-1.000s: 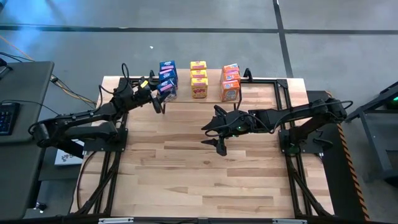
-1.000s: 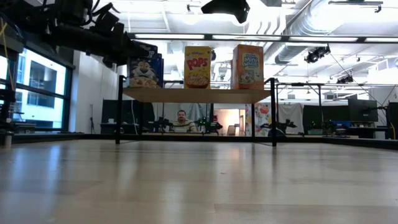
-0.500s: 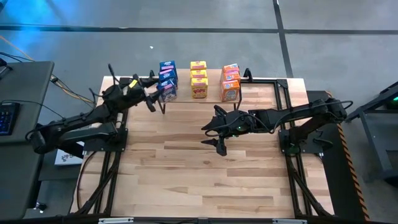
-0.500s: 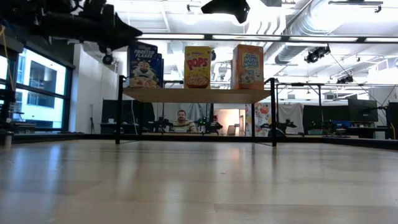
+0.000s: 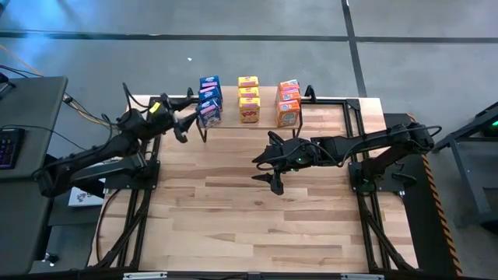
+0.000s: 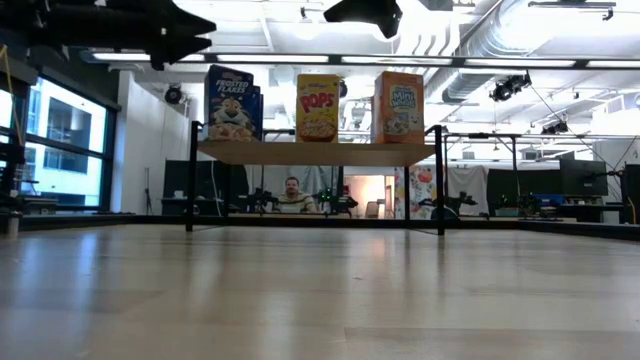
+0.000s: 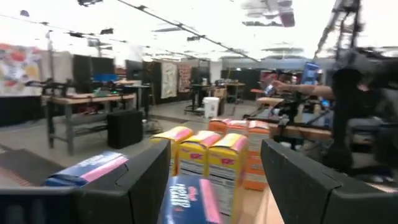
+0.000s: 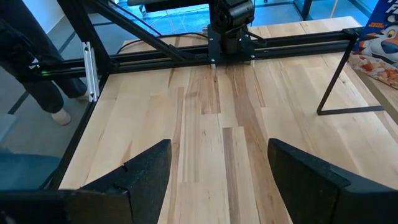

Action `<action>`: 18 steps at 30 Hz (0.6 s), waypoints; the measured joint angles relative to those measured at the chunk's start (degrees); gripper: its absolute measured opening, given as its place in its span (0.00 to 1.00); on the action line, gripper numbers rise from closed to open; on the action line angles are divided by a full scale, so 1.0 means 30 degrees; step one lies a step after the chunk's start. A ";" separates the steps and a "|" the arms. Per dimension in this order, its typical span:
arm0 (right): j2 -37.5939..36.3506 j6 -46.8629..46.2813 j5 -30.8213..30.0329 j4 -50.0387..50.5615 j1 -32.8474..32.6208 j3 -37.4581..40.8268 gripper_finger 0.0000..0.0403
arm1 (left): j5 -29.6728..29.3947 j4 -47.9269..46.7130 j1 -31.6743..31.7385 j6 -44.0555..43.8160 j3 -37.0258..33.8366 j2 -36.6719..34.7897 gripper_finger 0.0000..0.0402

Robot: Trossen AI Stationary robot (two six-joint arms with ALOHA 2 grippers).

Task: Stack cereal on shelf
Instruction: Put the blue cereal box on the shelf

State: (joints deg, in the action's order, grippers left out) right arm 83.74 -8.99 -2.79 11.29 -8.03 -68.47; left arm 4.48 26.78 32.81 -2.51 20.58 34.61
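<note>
Nine small cardboard cereal boxes sit on the shelf point(image 5: 257, 117) at the far edge of my table point(image 5: 249, 218), seen from above: three blue boxes point(image 5: 209, 99), three yellow boxes point(image 5: 249, 99), three orange boxes point(image 5: 289, 102), each colour in its own short row. My left gripper point(image 5: 185, 123) hangs just beside the blue row, fingers parted, holding nothing. My right gripper point(image 5: 270, 169) rests over the pale plank tabletop, near the middle, jaws wide and empty.

From table height, the shelf's light-wood top point(image 6: 320, 152) stands on thin black legs point(image 6: 191, 178), printed box fronts upright along it: blue point(image 6: 231, 103), yellow point(image 6: 319, 107), orange point(image 6: 399, 106). My left arm point(image 6: 150, 25) crosses dark overhead; a person point(image 6: 291, 194) sits far behind.

Through my left wrist, matte dark fingers point(image 7: 311, 180) frame blue box tops point(image 7: 186, 199), the yellow point(image 7: 202, 152) and orange point(image 7: 249, 146) rows beyond.

Through my right wrist, spread fingers point(image 8: 140, 168) frame bare striped planks point(image 8: 217, 124), a black shelf leg point(image 8: 336, 81) and a blue box point(image 8: 380, 38).
</note>
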 joint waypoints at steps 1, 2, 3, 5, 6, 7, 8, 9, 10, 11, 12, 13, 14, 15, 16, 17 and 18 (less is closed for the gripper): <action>0.0000 0.0017 0.0000 0.0000 0.0000 0.0000 0.64 | 0.0370 -0.0273 -0.0047 0.0229 0.0001 -0.0218 0.60; 0.0000 0.0083 -0.0001 0.0000 0.0000 0.0000 0.64 | 0.0845 -0.0651 -0.0138 0.0614 0.0007 -0.0456 0.60; 0.0000 0.0105 0.0000 0.0000 0.0000 0.0000 0.64 | 0.1328 -0.1125 -0.0235 0.0934 0.0007 -0.0684 0.60; 0.0000 0.0138 0.0000 0.0000 0.0000 0.0000 0.64 | 0.1797 -0.2232 -0.0458 0.1004 0.0007 -0.1101 0.60; 0.0000 0.0138 -0.0007 0.0000 0.0000 0.0000 0.64 | 0.1822 -0.2841 -0.0572 0.0917 0.0007 -0.1288 0.60; 0.0000 0.0146 0.0000 0.0000 0.0000 0.0000 0.64 | 0.1826 -0.3473 -0.0684 0.0747 0.0007 -0.1467 0.60; 0.0000 0.0143 -0.0001 0.0000 0.0000 0.0003 0.64 | 0.1826 -0.4085 -0.0807 0.0541 0.0007 -0.1618 0.60; 0.0000 0.0146 0.0000 0.0000 0.0000 0.0000 0.64 | 0.1812 -0.4705 -0.0929 0.0525 0.0007 -0.1743 0.60; 0.0000 0.0146 0.0000 0.0000 0.0000 0.0000 0.64 | 0.1819 -0.5263 -0.1051 0.0629 0.0007 -0.1850 0.60; 0.0000 0.0161 0.0000 0.0000 0.0000 0.0000 0.64 | 0.1820 -0.5701 -0.1170 0.0924 0.0007 -0.1937 0.60; 0.0000 0.0273 -0.0002 0.0004 0.0000 0.0000 0.64 | 0.1808 -0.6011 -0.1283 0.1163 0.0007 -0.1991 0.60; 0.0000 0.0405 0.0000 0.0000 0.0000 0.0000 0.64 | 0.1771 -0.6181 -0.1383 0.1220 0.0007 -0.2027 0.60; 0.0000 0.0484 -0.0004 0.0000 0.0000 0.0000 0.64 | 0.1764 -0.6311 -0.1464 0.1199 0.0007 -0.2047 0.60; 0.0000 0.0497 -0.0002 0.0006 0.0000 0.0000 0.64 | 0.1722 -0.6436 -0.1542 0.1109 0.0007 -0.2062 0.60; 0.0000 0.0503 -0.0004 0.0003 0.0000 0.0000 0.64 | 0.1572 -0.6580 -0.1627 0.1025 0.0007 -0.2062 0.60; 0.0000 0.0503 -0.0007 0.0000 0.0000 0.0000 0.64 | 0.1341 -0.6833 -0.1711 0.0979 0.0007 -0.2062 0.60; 0.0000 0.0503 -0.0007 0.0000 0.0000 0.0000 0.64 | 0.1070 -0.7165 -0.1766 0.0958 0.0007 -0.2062 0.60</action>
State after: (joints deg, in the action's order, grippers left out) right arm 83.74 -7.49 -2.81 11.29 -8.03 -68.47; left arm 7.69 5.29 27.51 0.36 20.60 28.42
